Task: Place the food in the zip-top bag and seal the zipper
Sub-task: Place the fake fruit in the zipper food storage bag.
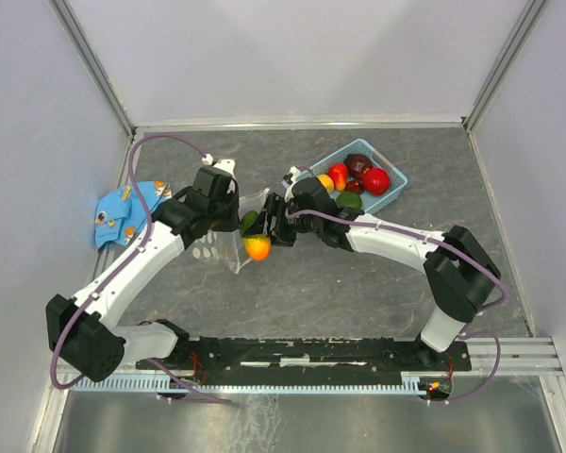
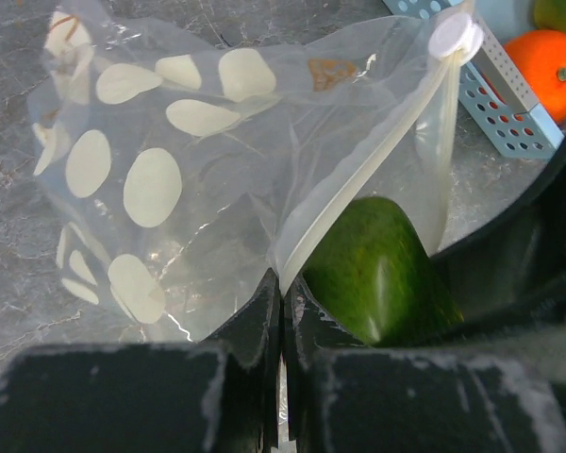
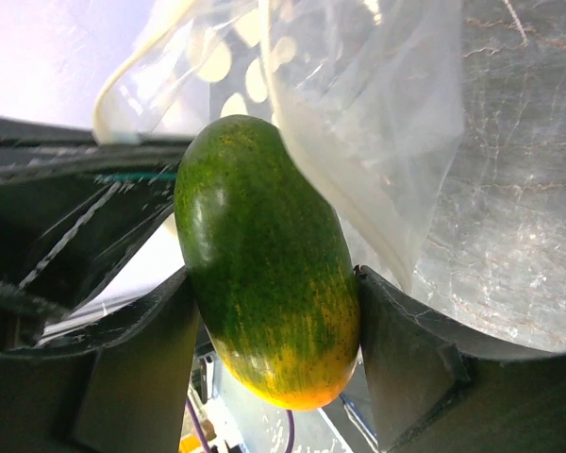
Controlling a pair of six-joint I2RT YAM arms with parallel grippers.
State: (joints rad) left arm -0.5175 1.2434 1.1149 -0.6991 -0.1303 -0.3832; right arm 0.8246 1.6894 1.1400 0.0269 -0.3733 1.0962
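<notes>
Left claw [image 2: 281, 288] pinched shut on bag [image 2: 170, 217] rim by zipper [image 2: 358, 175], mid worktop [image 1: 358, 293]. Right claw [image 3: 272, 283] clamps green fruit [image 3: 255, 189] at mouth; push deep past zipper before release.

Basket [image 1: 384, 157] just beside right end effector [image 3: 274, 316]

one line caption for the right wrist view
Right gripper holds a green toy fruit at the edge of the clear zip-top bag.

No legible text, number or brand, even on the zip-top bag [image 2: 217, 189]
</notes>
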